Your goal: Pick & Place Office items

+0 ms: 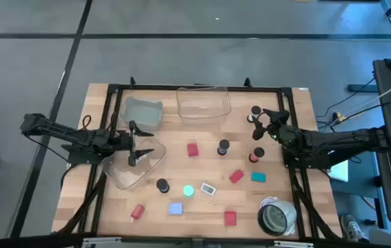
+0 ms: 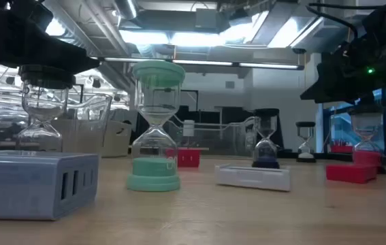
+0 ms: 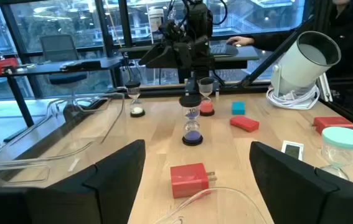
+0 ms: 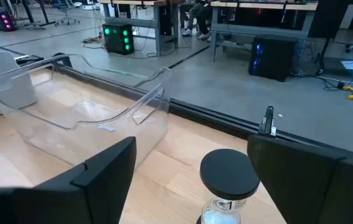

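Item in hand's reach: a small sand timer (image 4: 229, 186) with a black cap, standing upright at the right of the high view, near the back edge of the table. In the right wrist view it sits between the fingers of the right gripper (image 1: 263, 126), jaws spread wide and not yet touching it. Judged light, rigid and fragile at its thin glass waist, likely top-heavy and easy to tip; the smooth glass looks slippery. Best hold: across the black cap, not the waist.

Other office items are scattered over the centre and lower part of the high view: more black-capped timers (image 1: 223, 147), red blocks (image 1: 192, 149), a teal block (image 1: 258, 177), a blue block (image 1: 175, 208), a cyan-topped timer (image 1: 188, 190), a white tag (image 1: 207, 188). The blocks look stiff and easy to pinch on flat sides.

Clear bin (image 1: 203, 102) at top centre, empty-looking. Left gripper (image 1: 134, 143) hovers over a tilted clear bin (image 1: 123, 172) at centre left, jaws wide, holding nothing.
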`<state>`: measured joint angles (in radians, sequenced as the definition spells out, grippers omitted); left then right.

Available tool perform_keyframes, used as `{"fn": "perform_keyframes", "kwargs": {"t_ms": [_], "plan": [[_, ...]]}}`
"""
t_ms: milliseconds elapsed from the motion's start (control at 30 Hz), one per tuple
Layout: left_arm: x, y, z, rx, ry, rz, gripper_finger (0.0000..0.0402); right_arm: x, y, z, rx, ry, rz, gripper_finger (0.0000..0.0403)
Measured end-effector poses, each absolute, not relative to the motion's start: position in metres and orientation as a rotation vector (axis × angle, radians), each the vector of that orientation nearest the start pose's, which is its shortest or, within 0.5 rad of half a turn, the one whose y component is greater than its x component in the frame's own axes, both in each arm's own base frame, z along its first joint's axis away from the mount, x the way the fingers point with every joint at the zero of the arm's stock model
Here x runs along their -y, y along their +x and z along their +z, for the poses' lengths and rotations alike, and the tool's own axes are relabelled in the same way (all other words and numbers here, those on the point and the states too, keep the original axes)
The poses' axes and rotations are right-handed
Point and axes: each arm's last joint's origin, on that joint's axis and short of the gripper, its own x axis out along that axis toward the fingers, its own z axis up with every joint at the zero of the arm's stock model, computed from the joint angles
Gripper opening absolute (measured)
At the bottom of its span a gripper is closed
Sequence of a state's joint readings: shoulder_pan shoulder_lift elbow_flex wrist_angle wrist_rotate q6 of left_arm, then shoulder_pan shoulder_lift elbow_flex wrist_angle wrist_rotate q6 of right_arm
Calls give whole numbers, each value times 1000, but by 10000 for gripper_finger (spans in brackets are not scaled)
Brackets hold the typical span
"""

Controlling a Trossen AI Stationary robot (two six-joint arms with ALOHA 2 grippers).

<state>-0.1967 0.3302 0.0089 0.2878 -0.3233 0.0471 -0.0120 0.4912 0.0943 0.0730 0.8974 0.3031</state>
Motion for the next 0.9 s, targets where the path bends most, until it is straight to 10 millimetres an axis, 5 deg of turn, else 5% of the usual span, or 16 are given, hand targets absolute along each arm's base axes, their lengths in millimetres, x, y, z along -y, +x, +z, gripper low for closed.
{"fn": "perform_keyframes", "kwargs": {"t_ms": [900], "plan": [[13, 116, 165, -31, 3, 143, 285, 24, 117, 161, -161, 139, -937, 311]]}}
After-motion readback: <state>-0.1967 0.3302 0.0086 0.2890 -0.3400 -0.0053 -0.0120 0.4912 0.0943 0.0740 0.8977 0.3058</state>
